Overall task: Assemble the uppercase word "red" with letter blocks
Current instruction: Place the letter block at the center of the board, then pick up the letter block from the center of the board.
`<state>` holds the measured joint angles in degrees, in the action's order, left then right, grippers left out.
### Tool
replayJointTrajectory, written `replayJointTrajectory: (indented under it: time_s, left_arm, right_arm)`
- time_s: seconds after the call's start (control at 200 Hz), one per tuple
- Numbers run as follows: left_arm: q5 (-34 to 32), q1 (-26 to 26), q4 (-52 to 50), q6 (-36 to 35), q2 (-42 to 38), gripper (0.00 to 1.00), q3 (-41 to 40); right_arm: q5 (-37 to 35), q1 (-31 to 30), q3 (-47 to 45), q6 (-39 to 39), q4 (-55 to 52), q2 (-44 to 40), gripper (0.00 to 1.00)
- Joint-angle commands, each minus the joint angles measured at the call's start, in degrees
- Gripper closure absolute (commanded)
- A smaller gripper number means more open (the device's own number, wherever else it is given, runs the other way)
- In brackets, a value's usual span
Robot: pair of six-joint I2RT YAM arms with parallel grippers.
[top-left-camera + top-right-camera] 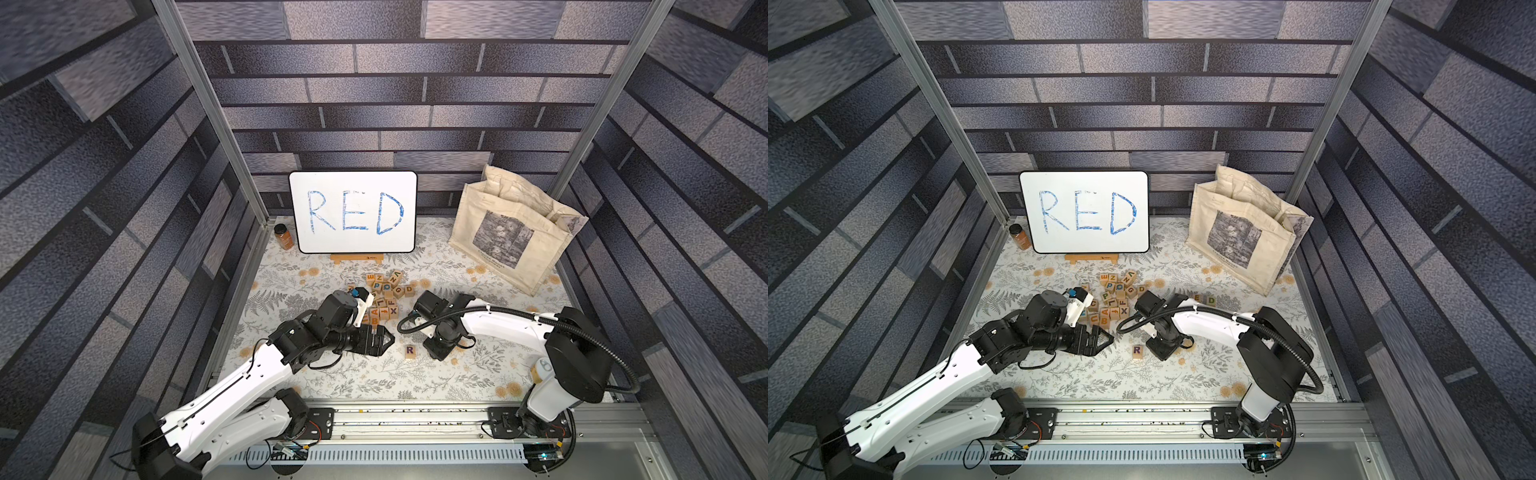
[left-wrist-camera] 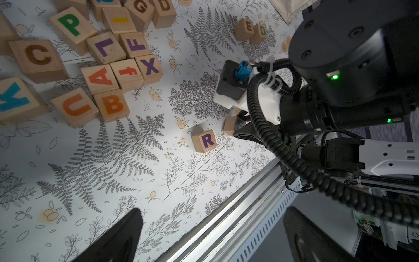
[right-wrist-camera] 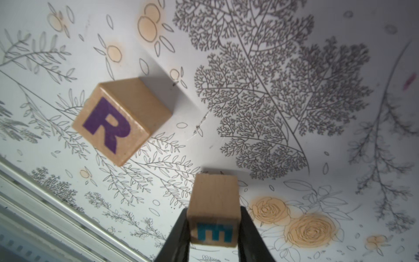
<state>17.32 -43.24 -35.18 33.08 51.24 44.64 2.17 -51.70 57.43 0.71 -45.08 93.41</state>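
Note:
The R letter block [image 1: 409, 351] [image 3: 120, 120], with a dark-purple R, lies alone on the floral mat near the front. My right gripper [image 3: 213, 217] is shut on the teal E block [image 3: 213, 204] [image 2: 232, 124], holding it low, just to the right of the R; whether it touches the mat I cannot tell. The orange D block [image 1: 409, 289] [image 2: 164, 9] sits at the right edge of the pile. My left gripper [image 1: 388, 338] [image 2: 214, 212] hovers open and empty to the left of the R block [image 2: 205, 140], its fingers [image 2: 127, 231] wide apart.
A pile of other letter blocks [image 1: 384, 299] lies behind the grippers. An orange-lettered E [image 1: 1198, 298] and a green-lettered D [image 1: 1211, 300] sit together at the right. A white board [image 1: 353, 212], a jar [image 1: 284, 237] and a tote bag [image 1: 511, 237] stand at the back. A metal rail [image 1: 415, 415] runs along the front.

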Motion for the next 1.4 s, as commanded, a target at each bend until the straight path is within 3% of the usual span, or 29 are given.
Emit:
replayJointTrajectory:
  time_s: [0.0, 0.461, 0.586, 0.641, 0.992, 1.397]
  left_arm:
    - [-2.11, -0.68, -0.34, 1.48, -1.31, 0.00, -1.18]
    - [-3.26, -1.15, -0.24, 1.88, -2.02, 0.00, -1.48]
    - [-3.51, -1.37, 0.02, 1.81, -1.85, 0.00, -1.58]
    - [-3.57, -1.38, 0.09, 1.68, -1.76, 0.00, -1.45]
    - [-4.05, -1.47, 0.42, 0.65, -1.16, 0.00, -1.22]
    - [-4.27, -1.33, 1.45, -0.94, -0.09, 0.00, -1.09]
  right_arm:
    - [-1.70, -0.73, -0.14, 0.77, 0.25, 0.50, 0.69]
    - [-3.28, -0.71, 6.31, 3.65, -3.47, -0.76, 0.29]
    - [-3.75, -0.77, 7.52, 5.53, -4.77, -1.21, 0.13]
    - [-4.16, -0.76, 8.58, 6.33, -6.05, -0.95, 0.00]
    - [-7.02, -0.75, 13.43, 18.84, -12.26, -0.58, 0.00]
    - [-3.68, -0.77, 13.26, 46.26, -12.81, -4.70, 0.00]
